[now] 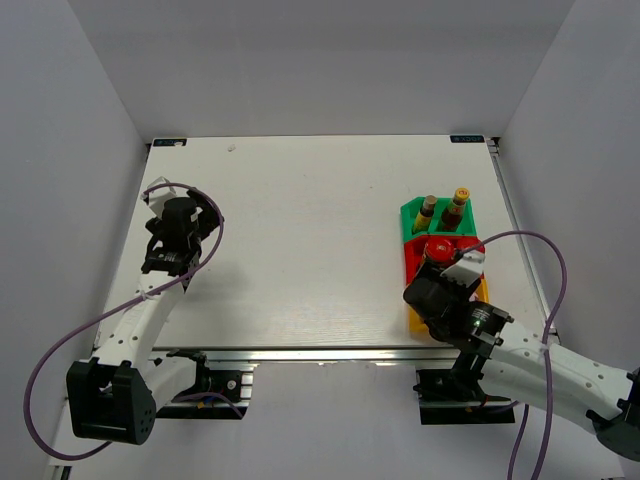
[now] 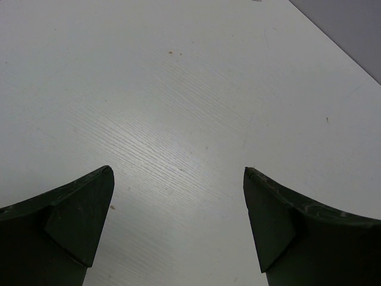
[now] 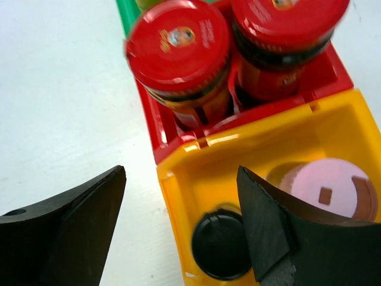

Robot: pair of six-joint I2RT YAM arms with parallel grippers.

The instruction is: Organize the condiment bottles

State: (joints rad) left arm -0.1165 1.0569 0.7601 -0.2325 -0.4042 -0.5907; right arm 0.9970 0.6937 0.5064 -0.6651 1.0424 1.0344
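Two glossy red-lidded jars (image 3: pixel 178 44) sit in the red bin (image 3: pixel 161 146), pink-capped bottle (image 3: pixel 333 187) and black-capped bottle (image 3: pixel 220 244) in the yellow bin (image 3: pixel 250 149); left gripper (image 2: pixel 178 171) and right gripper (image 3: pixel 181 171) both gape wide, empty.

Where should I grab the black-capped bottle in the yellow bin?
By its black cap, from straight above. It stands upright in the yellow bin, so only the cap shows, with the bin wall on one side and the pink-capped bottle on the other.
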